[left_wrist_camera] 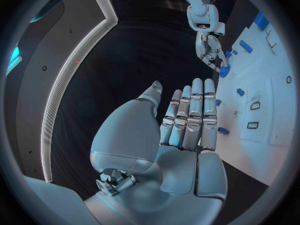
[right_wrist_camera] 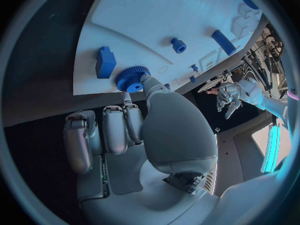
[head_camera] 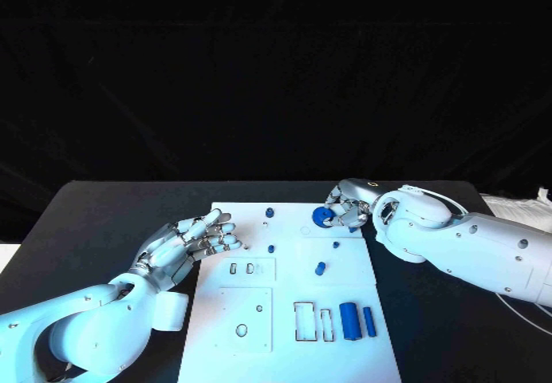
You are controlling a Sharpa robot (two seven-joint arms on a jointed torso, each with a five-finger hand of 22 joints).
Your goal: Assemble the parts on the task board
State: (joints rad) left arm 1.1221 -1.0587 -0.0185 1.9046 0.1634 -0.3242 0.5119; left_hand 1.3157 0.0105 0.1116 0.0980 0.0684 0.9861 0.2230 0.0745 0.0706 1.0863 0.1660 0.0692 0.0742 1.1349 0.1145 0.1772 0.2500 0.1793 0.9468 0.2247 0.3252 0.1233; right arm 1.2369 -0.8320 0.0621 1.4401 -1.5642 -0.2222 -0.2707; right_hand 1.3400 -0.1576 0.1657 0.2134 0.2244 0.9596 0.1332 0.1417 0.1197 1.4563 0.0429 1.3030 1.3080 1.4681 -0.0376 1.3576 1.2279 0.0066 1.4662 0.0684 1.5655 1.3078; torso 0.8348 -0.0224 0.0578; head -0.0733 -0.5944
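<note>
The white task board lies in the middle of the black table. Over its far edge my right hand pinches a round blue gear between thumb and a finger. In the right wrist view the thumb tip touches the toothed rim of the gear, next to a blue block. My left hand hovers at the board's left edge, fingers stretched out and holding nothing. The left wrist view shows those fingers straight and side by side.
Small blue pegs stand on the board's middle. Two blue bars lie near its front right beside empty slots. An oval recess sits at the front left. Bare black table lies on both sides.
</note>
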